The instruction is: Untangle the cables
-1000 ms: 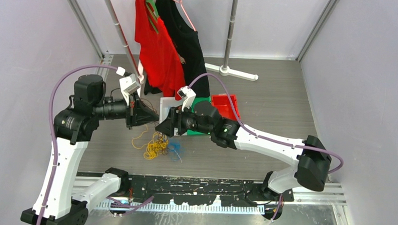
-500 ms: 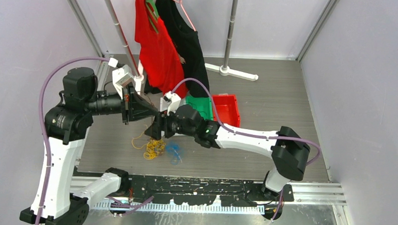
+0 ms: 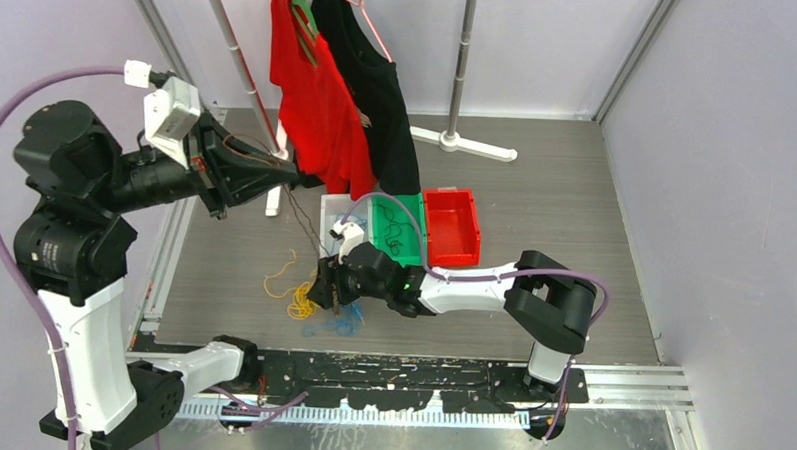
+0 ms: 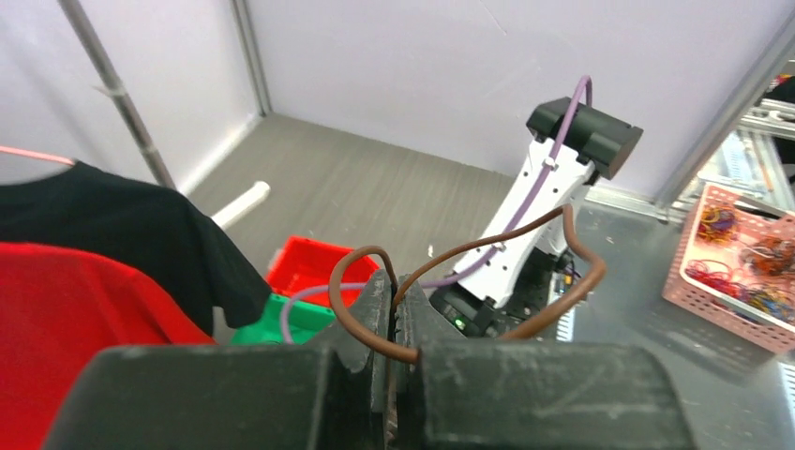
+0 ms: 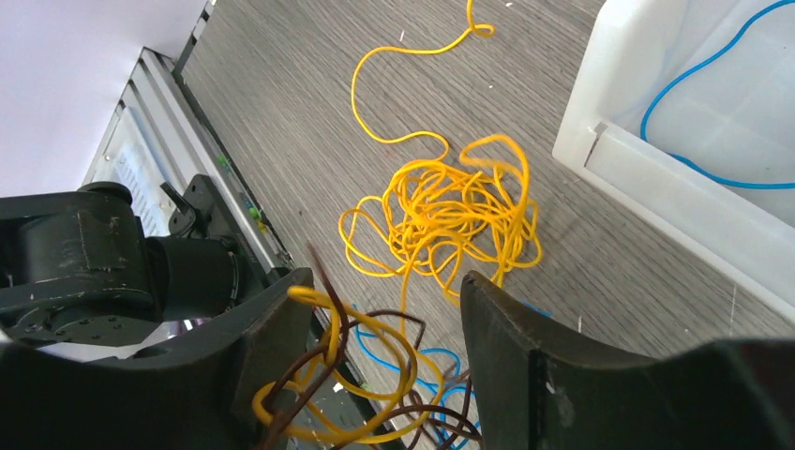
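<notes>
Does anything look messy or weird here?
Yes. The yellow cables sit in a knotted heap on the table, and a blue cable and a brown cable are snarled with them inside the open right gripper. The brown cable runs up to the shut left gripper, held high.

yellow cable (image 5: 441, 211): loose tangled bunch, flat on counter (image 3: 576, 191), by near edge, left of centre; one tail snakes away.
blue cable (image 3: 343, 325): small tangle touching yellow.
brown cable (image 4: 506, 234): rises taut from pile, looped end pinched in left tool (image 4: 392, 291).
</notes>
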`<action>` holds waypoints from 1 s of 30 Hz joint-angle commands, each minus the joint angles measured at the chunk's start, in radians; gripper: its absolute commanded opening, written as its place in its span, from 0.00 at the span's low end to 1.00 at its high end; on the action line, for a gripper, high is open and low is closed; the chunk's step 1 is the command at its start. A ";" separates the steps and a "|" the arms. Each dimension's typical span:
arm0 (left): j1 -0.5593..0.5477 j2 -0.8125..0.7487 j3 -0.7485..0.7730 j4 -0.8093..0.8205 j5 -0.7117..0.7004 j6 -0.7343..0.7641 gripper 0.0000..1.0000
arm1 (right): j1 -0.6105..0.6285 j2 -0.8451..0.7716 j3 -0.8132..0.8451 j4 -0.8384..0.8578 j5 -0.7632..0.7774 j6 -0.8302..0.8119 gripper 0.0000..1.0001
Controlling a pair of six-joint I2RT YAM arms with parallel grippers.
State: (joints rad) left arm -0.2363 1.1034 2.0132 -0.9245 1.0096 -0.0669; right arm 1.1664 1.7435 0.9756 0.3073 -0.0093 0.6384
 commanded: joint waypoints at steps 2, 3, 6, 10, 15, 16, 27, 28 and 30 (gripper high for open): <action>-0.002 0.033 0.157 0.094 -0.095 0.031 0.00 | 0.007 0.001 -0.046 0.106 0.038 0.017 0.63; -0.003 0.039 0.180 0.117 -0.119 0.037 0.00 | 0.007 0.002 -0.057 0.113 0.038 0.021 0.63; -0.002 0.055 0.228 0.176 -0.210 0.046 0.00 | 0.008 0.004 -0.086 0.125 0.041 0.030 0.60; -0.002 0.060 0.255 0.252 -0.326 0.064 0.00 | 0.008 0.001 -0.127 0.149 0.046 0.043 0.57; -0.002 0.076 0.270 0.239 -0.299 0.064 0.00 | 0.009 -0.042 -0.149 0.148 0.060 0.038 0.60; -0.002 0.076 0.262 0.232 -0.289 0.061 0.00 | 0.010 -0.063 -0.147 0.133 0.069 0.029 0.62; -0.003 -0.015 -0.083 0.222 -0.203 0.027 0.00 | -0.002 -0.392 -0.050 -0.159 0.183 -0.111 0.86; -0.002 -0.019 -0.112 0.223 -0.202 0.022 0.00 | -0.001 -0.414 -0.048 -0.179 0.195 -0.119 0.88; -0.003 -0.023 -0.163 0.223 -0.195 0.013 0.00 | -0.003 -0.458 -0.053 -0.209 0.224 -0.133 0.89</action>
State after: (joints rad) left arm -0.2363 1.0939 1.9209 -0.7326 0.7811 -0.0261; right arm 1.1679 1.3624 0.8925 0.1844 0.1360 0.5648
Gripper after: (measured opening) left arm 0.010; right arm 0.878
